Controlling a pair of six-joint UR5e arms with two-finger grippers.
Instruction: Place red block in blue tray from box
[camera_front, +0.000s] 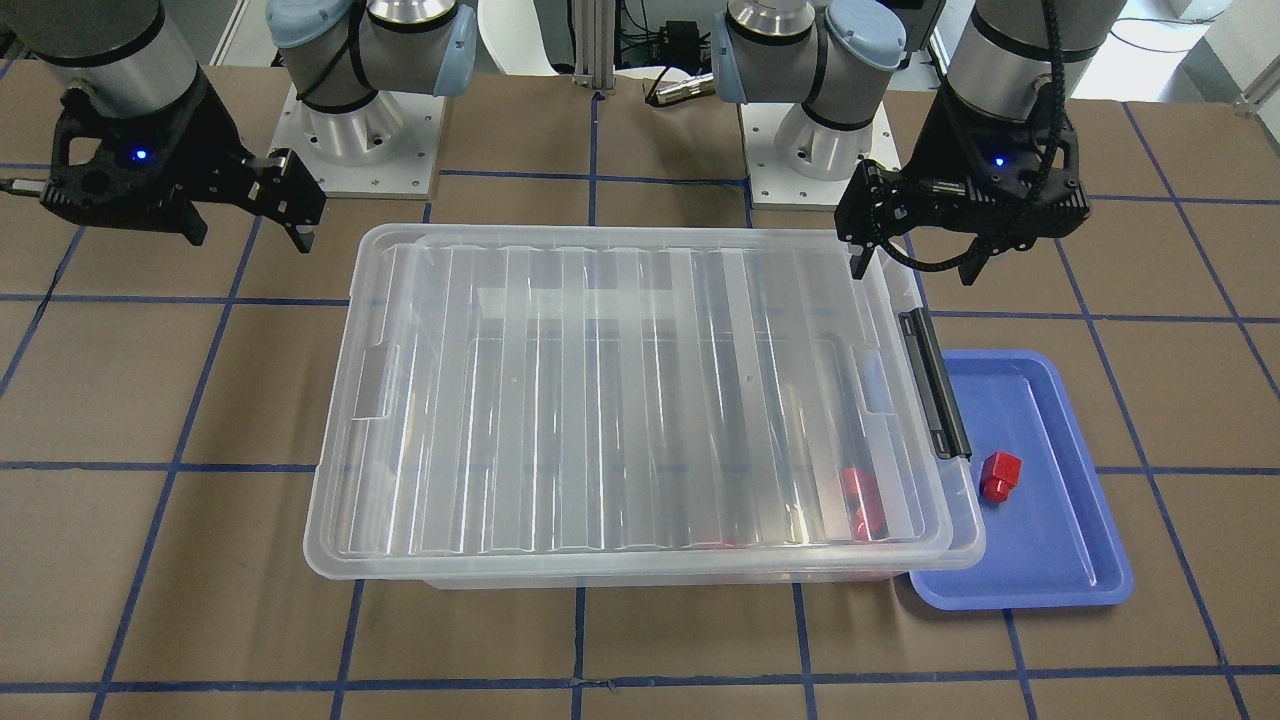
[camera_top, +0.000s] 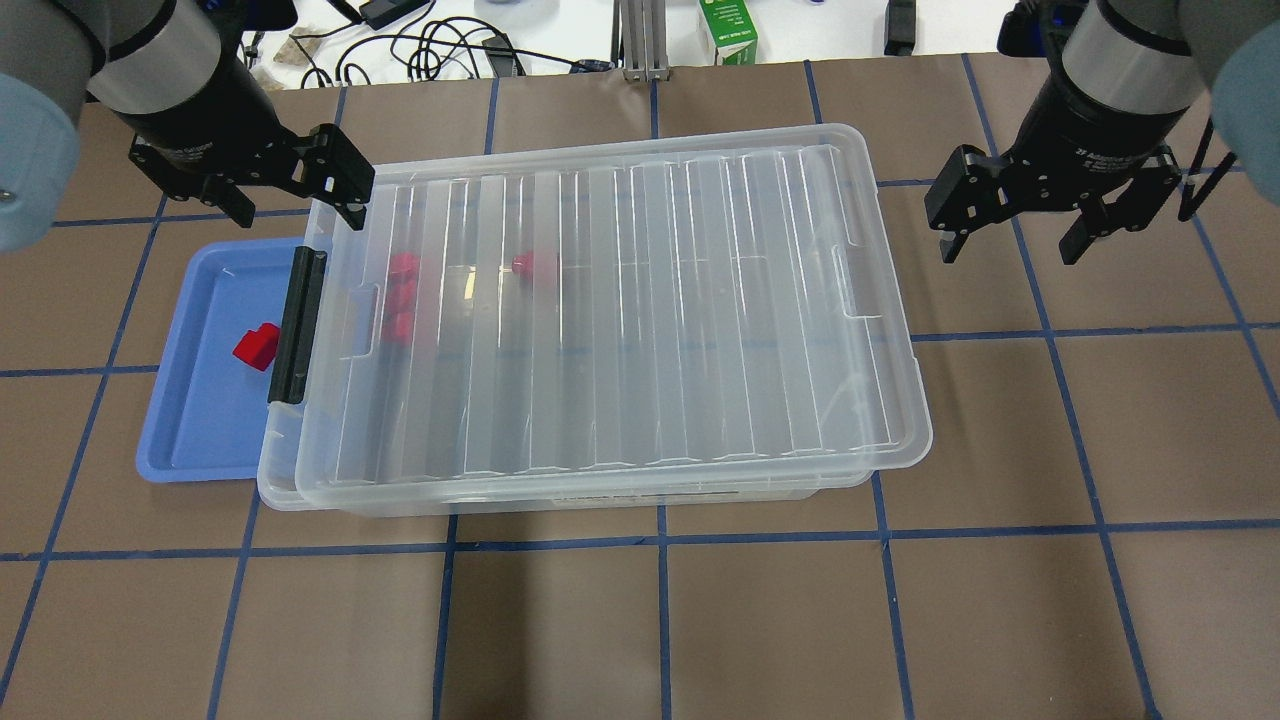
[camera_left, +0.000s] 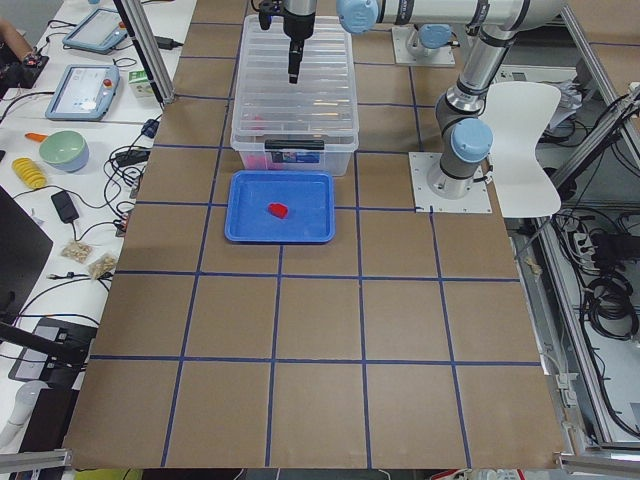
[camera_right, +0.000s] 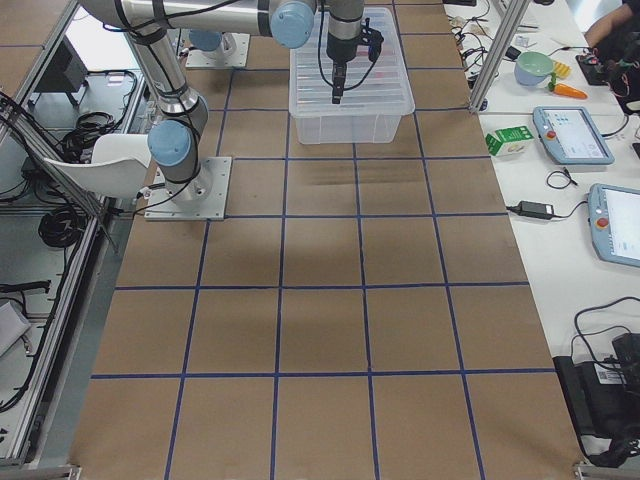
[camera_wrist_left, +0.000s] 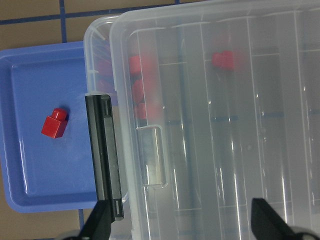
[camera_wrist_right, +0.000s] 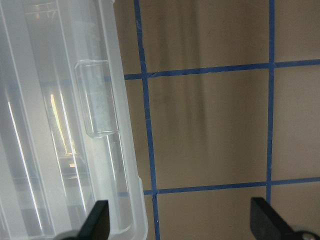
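Table (camera_top: 660, 620): brown sheeting with a grid of blue tape lines. The two arm bases sit on bolted metal plates (camera_front: 355, 140).

The box (camera_top: 620, 492) lies crosswise in the middle of the table. Its ribbed lid (camera_top: 700, 300) is on, though the lid's edge sits a little off the rim at the end with the black latch (camera_top: 297, 325). Through the clear plastic I can make out several more red blocks (camera_top: 402, 295) bunched near that end.

The blue tray (camera_top: 200, 420) is tucked against the latch end, partly under the box's overhang. One red block (camera_top: 256, 347) rests in it, close to the latch side and well apart from both grippers.

The left gripper (camera_top: 290, 200) hangs over the latch-end corner of the box with its fingers wide apart, holding nothing. In its wrist view both tips sit at the bottom edge, with the tray and lid below.

The right gripper (camera_top: 1010, 245) hangs above bare table just off the opposite end of the box, fingers likewise spread and holding nothing.

Room: a white bench runs along one long side of the table. On it are a green carton (camera_right: 510, 140), a green bowl (camera_left: 62, 150), two pendant screens (camera_left: 95, 90) and loose cables (camera_top: 440, 45). A white chair (camera_left: 520, 130) stands behind the bases. Aluminium posts frame the cell.
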